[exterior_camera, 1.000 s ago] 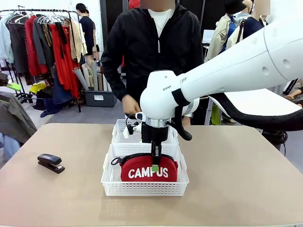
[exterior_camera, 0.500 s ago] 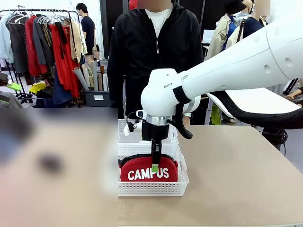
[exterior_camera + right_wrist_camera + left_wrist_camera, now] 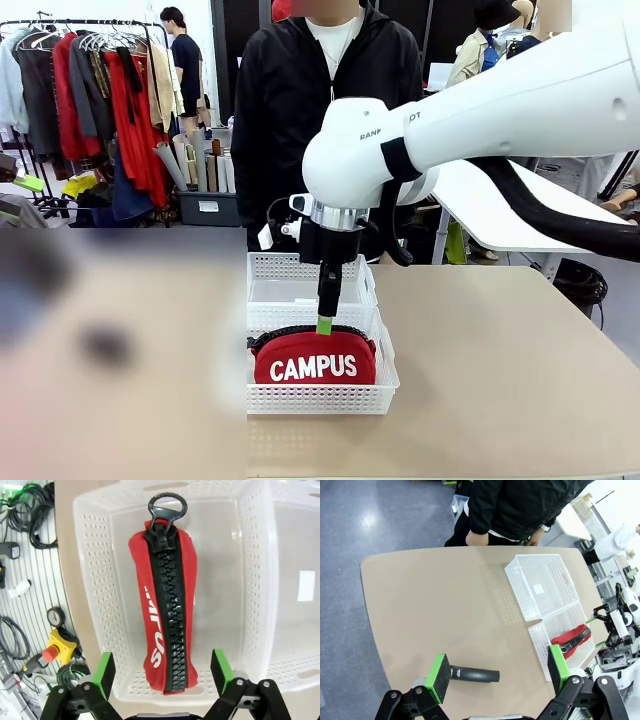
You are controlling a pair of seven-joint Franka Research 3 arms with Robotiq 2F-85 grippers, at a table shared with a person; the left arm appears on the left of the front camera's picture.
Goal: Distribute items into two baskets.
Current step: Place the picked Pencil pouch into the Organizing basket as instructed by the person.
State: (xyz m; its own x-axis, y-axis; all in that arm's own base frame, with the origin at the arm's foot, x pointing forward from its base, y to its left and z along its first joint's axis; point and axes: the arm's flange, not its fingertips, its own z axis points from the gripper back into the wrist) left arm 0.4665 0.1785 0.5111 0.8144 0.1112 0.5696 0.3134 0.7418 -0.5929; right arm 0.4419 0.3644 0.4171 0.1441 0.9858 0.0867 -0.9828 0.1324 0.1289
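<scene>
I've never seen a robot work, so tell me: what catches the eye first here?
A red CAMPUS pouch lies in the near white basket, with the right gripper open just above it. The far basket is empty, and a black stapler lies on the table below the open left gripper.

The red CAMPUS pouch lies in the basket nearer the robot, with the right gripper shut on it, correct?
Not quite. The red CAMPUS pouch does lie in the basket nearer the robot, but the right gripper is open above it, jaws spread wide and clear of it. The right wrist view shows this.
</scene>
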